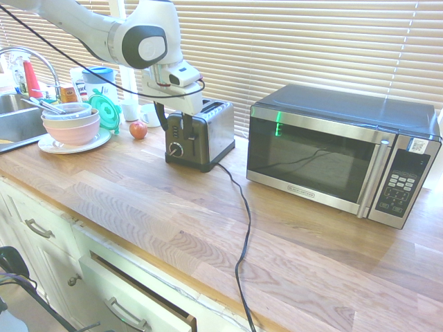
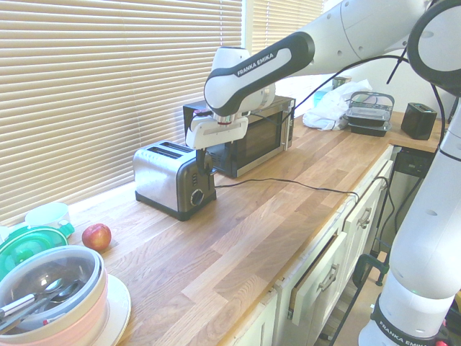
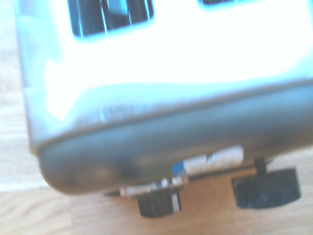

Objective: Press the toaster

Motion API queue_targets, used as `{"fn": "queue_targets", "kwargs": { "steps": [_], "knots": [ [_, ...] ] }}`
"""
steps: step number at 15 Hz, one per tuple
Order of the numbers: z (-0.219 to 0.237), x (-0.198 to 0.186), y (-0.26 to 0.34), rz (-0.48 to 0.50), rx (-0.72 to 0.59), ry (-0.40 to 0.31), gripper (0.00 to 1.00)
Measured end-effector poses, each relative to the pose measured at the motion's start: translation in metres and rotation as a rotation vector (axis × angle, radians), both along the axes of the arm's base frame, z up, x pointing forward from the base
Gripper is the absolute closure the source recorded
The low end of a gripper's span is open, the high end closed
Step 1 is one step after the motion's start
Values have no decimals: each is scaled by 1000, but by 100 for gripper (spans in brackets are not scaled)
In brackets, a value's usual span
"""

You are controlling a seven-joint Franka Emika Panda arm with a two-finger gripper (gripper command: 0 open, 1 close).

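First exterior view: brushed-steel toaster [image 1: 201, 135], black end panel, round knob; pincer [image 1: 171, 123] agape, empty.

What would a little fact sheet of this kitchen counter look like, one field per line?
Surface: wooden countertop
Main item: small brushed-steel two-slot toaster with black end panel, round knob and black cord
Arm's tool: two-finger gripper, open, pointing down over the toaster's black end
Held: nothing
Beside the toaster: large steel-and-black microwave on one side, small red apple on the other
Farther along: stacked bowls on a white plate, near the sink
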State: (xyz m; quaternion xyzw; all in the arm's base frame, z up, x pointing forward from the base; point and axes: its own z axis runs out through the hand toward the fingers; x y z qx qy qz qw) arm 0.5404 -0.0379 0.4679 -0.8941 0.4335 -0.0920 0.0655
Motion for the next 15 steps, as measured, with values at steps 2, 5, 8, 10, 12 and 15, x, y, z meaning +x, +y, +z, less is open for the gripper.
{"fn": "queue_targets", "kwargs": {
  "steps": [2,5,8,10,12,15],
  "knots": [
    [12,9,-5,-4,8,-16,0],
    [12,30,-11,-1,10,1,0],
    [19,47,-11,6,9,-2,0],
    [19,49,-17,-3,11,12,0],
    [18,48,-32,-24,22,8,0],
    [15,43,-49,-31,29,-32,0]
  ]
}}
